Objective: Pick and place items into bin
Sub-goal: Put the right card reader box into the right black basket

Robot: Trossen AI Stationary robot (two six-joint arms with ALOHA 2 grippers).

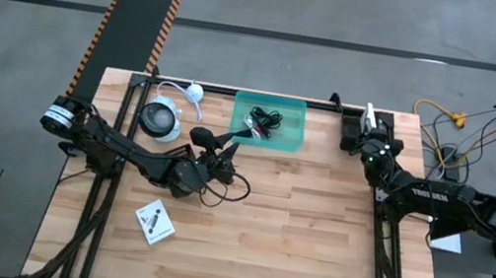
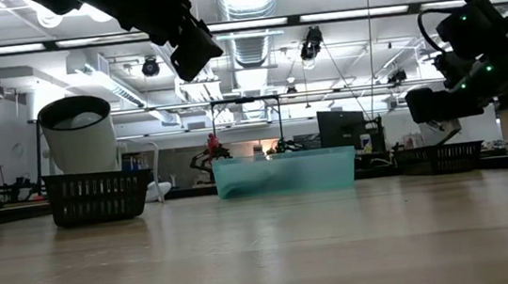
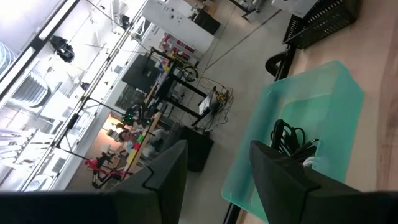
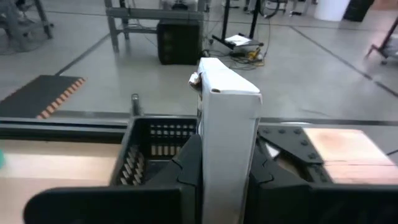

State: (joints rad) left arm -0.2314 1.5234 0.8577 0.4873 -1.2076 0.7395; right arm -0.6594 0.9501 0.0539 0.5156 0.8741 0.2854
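The teal bin (image 1: 269,122) stands at the table's far edge with coiled black cables (image 1: 263,119) inside; it also shows in the low view (image 2: 286,172) and the left wrist view (image 3: 311,118). My left gripper (image 1: 228,139) (image 3: 214,180) hovers open and empty just off the bin's near left corner, raised above the table. A white printed packet (image 1: 155,221) lies flat on the wood near the left front. My right gripper (image 1: 367,126) (image 4: 225,158) is at the far right, over a black basket (image 4: 152,149), shut on a white box (image 4: 227,118). My right gripper pinches the white box between its two fingers (image 4: 189,165), which lie on the opposite side faces of its near end (image 4: 225,146). The rest of the box sticks out past the fingertips, toward the table's far edge. It is lifted clear above the black basket.
A white round device (image 1: 161,120) with a cord stands on the table left of the bin, beside a black basket (image 2: 99,196) in the low view. A black-and-orange striped ramp (image 1: 138,12) runs beyond the far edge. Bare wood (image 1: 292,236) spreads across the table's middle and front.
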